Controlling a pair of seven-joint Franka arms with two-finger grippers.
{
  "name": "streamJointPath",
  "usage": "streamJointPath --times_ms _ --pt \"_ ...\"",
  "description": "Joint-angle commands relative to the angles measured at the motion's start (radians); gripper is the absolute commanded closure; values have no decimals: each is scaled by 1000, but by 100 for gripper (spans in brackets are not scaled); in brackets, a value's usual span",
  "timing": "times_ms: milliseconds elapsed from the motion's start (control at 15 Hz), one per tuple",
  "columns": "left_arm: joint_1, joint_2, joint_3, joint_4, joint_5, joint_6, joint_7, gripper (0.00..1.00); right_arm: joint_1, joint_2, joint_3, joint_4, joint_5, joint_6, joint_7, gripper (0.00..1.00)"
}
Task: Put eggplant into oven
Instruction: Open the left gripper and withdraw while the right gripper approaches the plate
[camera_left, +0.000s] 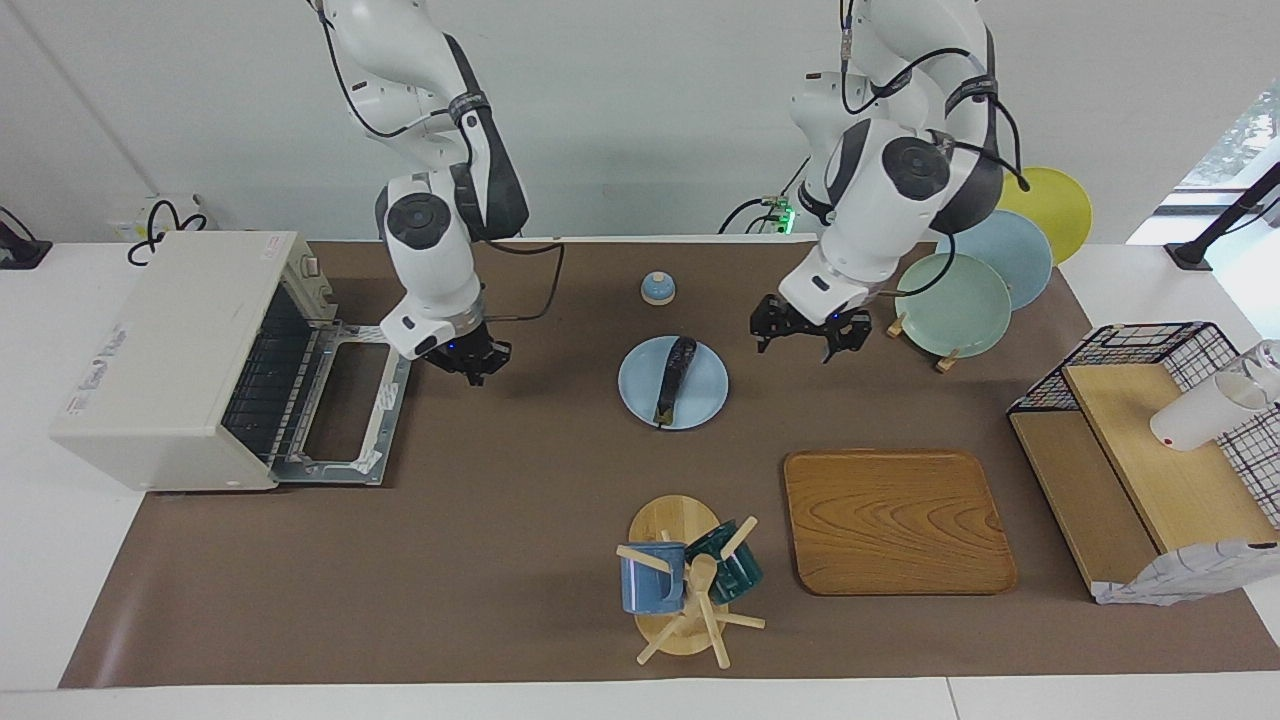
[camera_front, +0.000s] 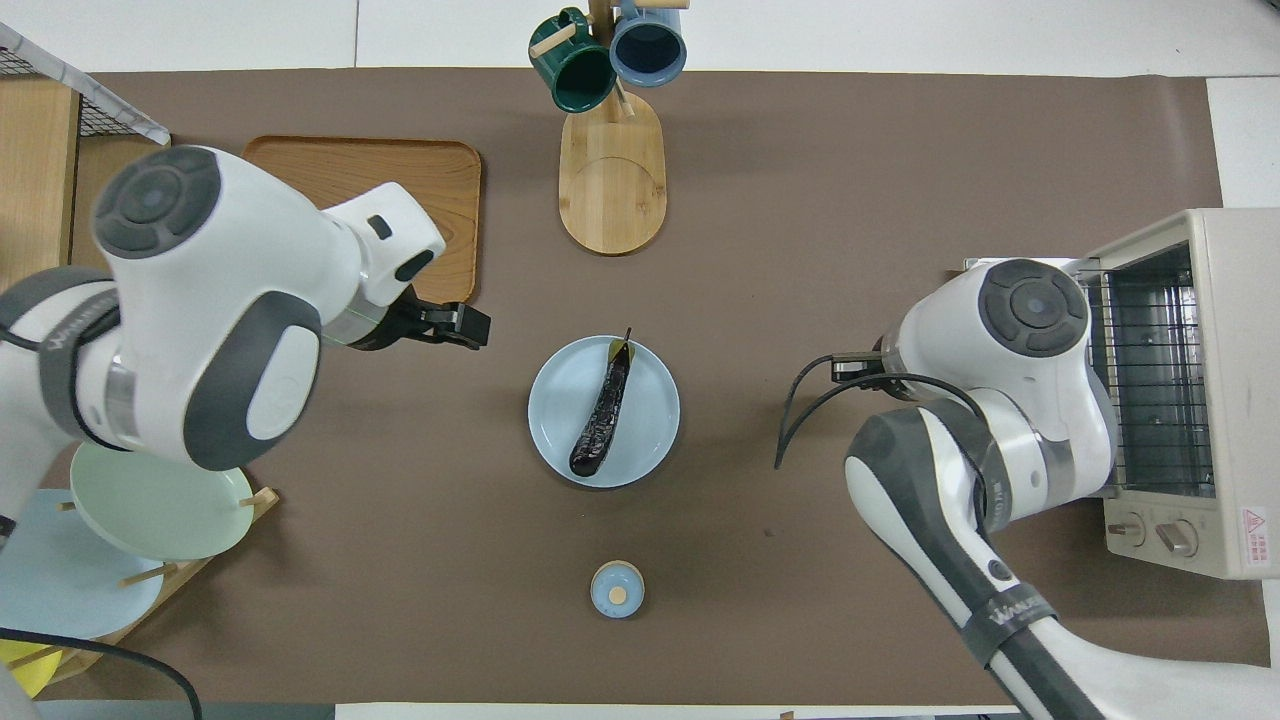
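A: Here, where is the slender dark purple eggplant (camera_left: 675, 378) shown?

B: It is shown lying free on the round pale-blue plate (camera_left: 704, 396) at the middle of the brown-covered worktop (camera_left: 520, 520), its small green stem tip turned away from the robots. It is not held by either arm.

A: How are the two claws drawn?

B: The left claw (camera_left: 808, 338) is seen raised over bare worktop, between the plate and the wooden rack of pastel plates (camera_left: 952, 304), with its fingers spread wide and nothing in them. The right claw (camera_left: 470, 360) hangs over the worktop just beside the lowered door. Whether its fingers are parted cannot be told; nothing is seen in them.

A: Why is the boxy cream-white toaster oven (camera_left: 165, 355) presented this way?

B: Its door (camera_left: 350, 405) is laid flat, so the wire rack (camera_front: 1150, 385) is exposed; the opening is judged ready to receive the eggplant. The transfer itself is not yet done, and a grasp along the eggplant's slim middle would probably be called for.
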Motion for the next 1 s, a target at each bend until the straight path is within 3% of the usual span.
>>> streamJointPath --times_ms 0,334,468,602,669,802,936 --pt "77 -18 -6 19 24 -26 31 0 152 24 -7 82 20 -36 146 65" --pt "191 -70 -4 65 77 -142 73 0 325 73 -7 214 21 -42 341 62" --pt "215 -75 -6 114 106 -224 74 0 389 163 -7 390 11 -143 436 62" --pt "221 -84 -6 140 114 -277 74 0 473 315 -7 615 -2 -246 531 61" --pt "223 -96 -6 144 114 -299 73 0 513 384 -7 686 -12 -253 585 56" --pt "221 -119 -3 145 114 -336 73 0 542 453 -7 728 -28 -184 639 35" --pt "220 -123 7 188 112 -406 74 0 550 452 -7 696 -40 -119 636 37"
